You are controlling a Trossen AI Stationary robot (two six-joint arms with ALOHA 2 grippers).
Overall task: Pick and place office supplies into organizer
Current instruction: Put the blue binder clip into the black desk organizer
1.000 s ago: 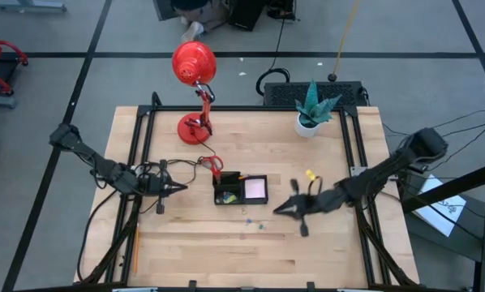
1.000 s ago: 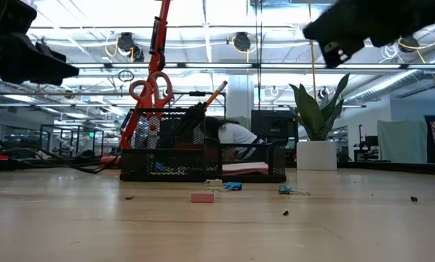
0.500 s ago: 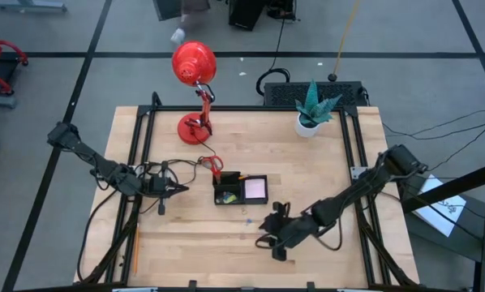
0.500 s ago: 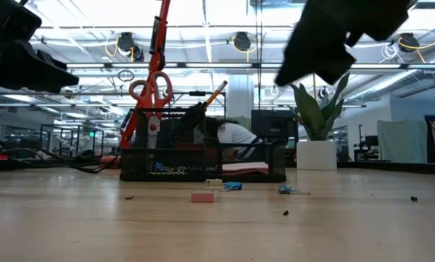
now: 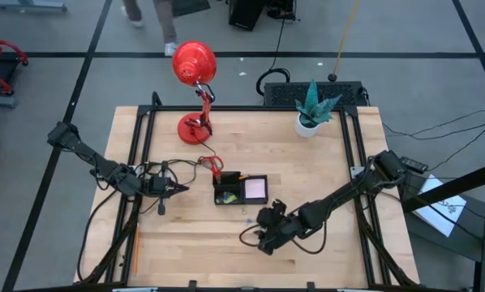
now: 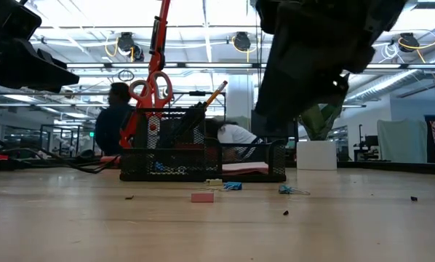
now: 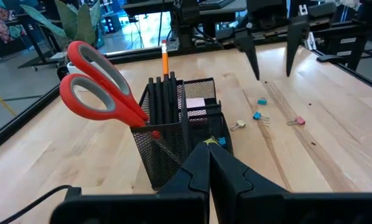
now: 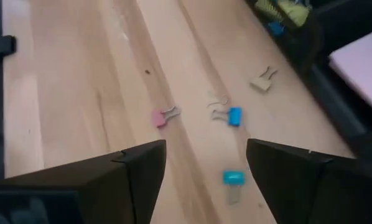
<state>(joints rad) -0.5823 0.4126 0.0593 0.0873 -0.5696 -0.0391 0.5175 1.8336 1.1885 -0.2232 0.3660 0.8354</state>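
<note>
Nearest, loose clips: a pink clip (image 8: 159, 117), two blue clips (image 8: 234, 116) and a pale clip (image 8: 260, 79) lie scattered on the bare wooden table (image 5: 307, 170), on the near side of the organizer, none touching it.
Right gripper: the right gripper (image 5: 263, 237) hangs low over those clips, fingers (image 8: 114, 180) spread well apart, holding nothing and touching nothing; one blue clip shows between the two fingers in its wrist view.
Organizer: the black mesh organizer (image 5: 241, 189) sits near the middle of the table, its long side running left to right in the high view.
Tall compartment: on the organizer's left end; it holds the red-handled scissors (image 7: 99, 93), the orange pencil (image 7: 165, 59) and black pens (image 7: 164, 99), all standing on end.
Scissors: handles up, leaning outward over the rim.
Pencil: near upright, eraser end on top, tilted a little in the low view.
Low front compartment: yellow-green and blue small pieces (image 8: 284, 14) lie inside.
Flat compartment: on the right end; a pale pink sticky-note pad (image 5: 255, 188) lies flat in it.
Left gripper: the left gripper (image 5: 180, 189) hovers left of the organizer, fingers pressed together on nothing, tips aimed at the tall compartment.
Farther back: a red desk lamp (image 5: 194, 65) and a potted plant (image 5: 314, 107) stand at the table's far edge; a person (image 6: 113, 120) shows in the room beyond.
</note>
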